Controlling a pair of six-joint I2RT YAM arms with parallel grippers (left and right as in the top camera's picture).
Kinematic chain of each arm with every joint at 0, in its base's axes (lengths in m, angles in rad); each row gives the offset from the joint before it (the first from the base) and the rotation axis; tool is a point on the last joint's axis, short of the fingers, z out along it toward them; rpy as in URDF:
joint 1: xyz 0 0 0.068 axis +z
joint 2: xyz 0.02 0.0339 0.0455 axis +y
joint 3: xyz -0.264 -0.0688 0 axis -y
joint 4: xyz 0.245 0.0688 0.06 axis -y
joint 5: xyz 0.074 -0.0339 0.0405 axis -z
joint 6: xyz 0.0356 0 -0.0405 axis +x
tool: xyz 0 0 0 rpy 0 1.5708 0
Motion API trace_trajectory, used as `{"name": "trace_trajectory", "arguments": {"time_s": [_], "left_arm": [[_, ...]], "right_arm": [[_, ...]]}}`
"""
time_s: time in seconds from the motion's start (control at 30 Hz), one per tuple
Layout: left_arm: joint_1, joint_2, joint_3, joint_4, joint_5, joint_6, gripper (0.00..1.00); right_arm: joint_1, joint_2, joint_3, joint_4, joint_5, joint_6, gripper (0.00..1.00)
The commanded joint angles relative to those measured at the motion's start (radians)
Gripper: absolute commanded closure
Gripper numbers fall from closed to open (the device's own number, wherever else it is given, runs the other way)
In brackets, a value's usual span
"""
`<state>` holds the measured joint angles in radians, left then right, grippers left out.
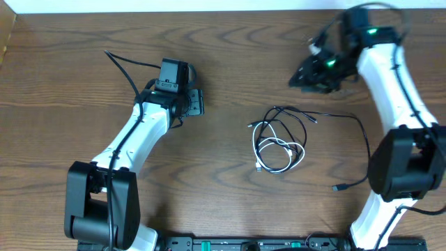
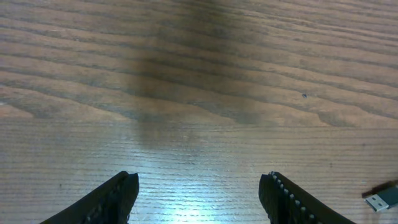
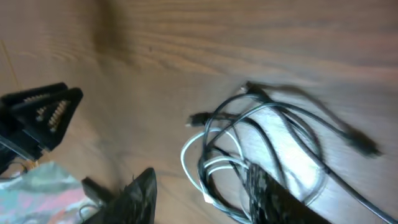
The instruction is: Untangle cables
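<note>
The cables lie tangled in a small heap at mid-table. The black cable (image 1: 366,139) loops out to the right and ends in a plug (image 1: 339,187) near the right arm's base. The white cable (image 1: 301,152) is coiled inside the heap. My right gripper (image 1: 301,78) hovers up and to the right of the heap, open and holding nothing. In its wrist view, the black cable (image 3: 298,115) and white cable (image 3: 186,155) show beyond the right gripper (image 3: 200,171). My left gripper (image 1: 194,102) is well left of the heap. The left gripper (image 2: 199,177) is open over bare wood.
A small plug (image 2: 379,200) lies on the wood at the lower right edge of the left wrist view. The left arm (image 3: 40,112) shows at the left of the right wrist view. The wooden table (image 1: 230,63) ends at a white strip along the back.
</note>
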<state>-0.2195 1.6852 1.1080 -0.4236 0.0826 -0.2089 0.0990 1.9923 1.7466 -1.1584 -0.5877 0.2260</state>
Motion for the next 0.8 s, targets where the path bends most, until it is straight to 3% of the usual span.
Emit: {"name": "trace_trajectory", "arguments": {"time_s": [0.0, 0.07, 0.17, 0.3, 0.47, 0.77], "left_arm": [[0.003, 0.005, 0.009, -0.004, -0.017, 0.002, 0.33], [0.003, 0.005, 0.009, -0.005, -0.017, 0.002, 0.33], [0.003, 0.005, 0.009, -0.009, -0.016, 0.002, 0.33], [0.003, 0.005, 0.009, -0.016, -0.016, 0.002, 0.33], [0.003, 0.005, 0.009, -0.016, -0.016, 0.002, 0.32], [0.003, 0.005, 0.009, -0.017, -0.016, 0.002, 0.32]], "right_arm": [[0.070, 0.004, -0.081, 0.074, 0.075, 0.245, 0.59], [0.108, 0.004, -0.135, 0.138, 0.128, 0.352, 0.71], [0.156, 0.004, -0.219, 0.223, 0.199, 0.509, 0.79], [0.193, 0.004, -0.291, 0.295, 0.288, 0.628, 0.78], [0.214, 0.004, -0.304, 0.302, 0.385, 0.678, 0.73], [0.253, 0.005, -0.399, 0.406, 0.439, 0.777, 0.79]]}}
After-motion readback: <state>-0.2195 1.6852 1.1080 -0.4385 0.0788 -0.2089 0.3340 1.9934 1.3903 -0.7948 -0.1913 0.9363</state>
